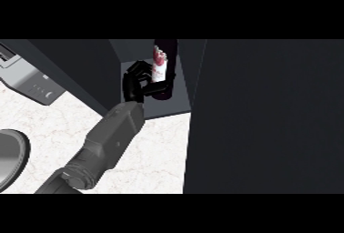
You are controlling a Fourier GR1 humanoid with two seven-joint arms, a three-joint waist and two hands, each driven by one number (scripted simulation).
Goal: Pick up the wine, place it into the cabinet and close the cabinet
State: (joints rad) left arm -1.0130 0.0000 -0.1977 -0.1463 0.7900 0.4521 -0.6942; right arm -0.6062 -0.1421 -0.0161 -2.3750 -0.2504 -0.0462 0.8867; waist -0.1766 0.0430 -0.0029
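The wine bottle [161,63] is dark with a white and red label and stands about upright inside the open dark cabinet [171,108]. My left hand [134,84] reaches in from the lower left, its fingers curled round the bottle's left side and lower body. The bottle's base shows below the fingers, but whether it rests on the cabinet floor cannot be told. My right hand shows nowhere.
A large dark cabinet door [269,113] fills the right side of the view, just right of the opening. A grey appliance [30,79] sits at the back left. A round metal dish [10,157] lies at the left edge of the white marble counter [161,150].
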